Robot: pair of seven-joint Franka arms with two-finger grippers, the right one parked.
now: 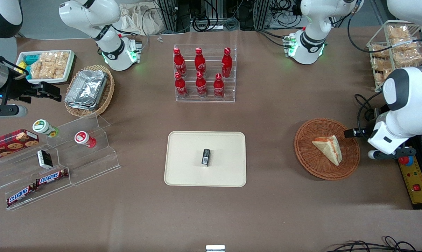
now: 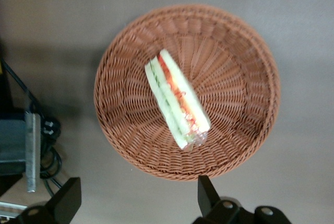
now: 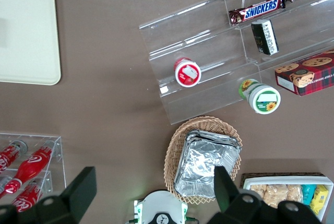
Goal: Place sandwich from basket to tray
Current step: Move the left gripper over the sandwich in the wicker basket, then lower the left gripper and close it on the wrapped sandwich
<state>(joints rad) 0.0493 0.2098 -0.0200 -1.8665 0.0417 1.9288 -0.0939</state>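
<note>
Six cola bottles [image 1: 200, 71], two Snickers bars [image 1: 36, 185].

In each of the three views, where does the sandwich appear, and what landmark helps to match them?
Front view: the sandwich lies in the reddish-brown basket, toward the working arm's end.
Left wrist view: the sandwich lies mid-basket, under the open gripper.
Right wrist view: not in it.
Shared landmark: the basket's woven rim.

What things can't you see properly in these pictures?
- Small dark packet on the tray: front view, label too small to read.
- Sandwich in the basket: underside hidden against the weave; the filling shows only along one edge.
- Gripper: left wrist view, open above the basket, jaws cut off by the picture's edge.
- Front view: the working arm's white body hides part of its gripper.
</note>
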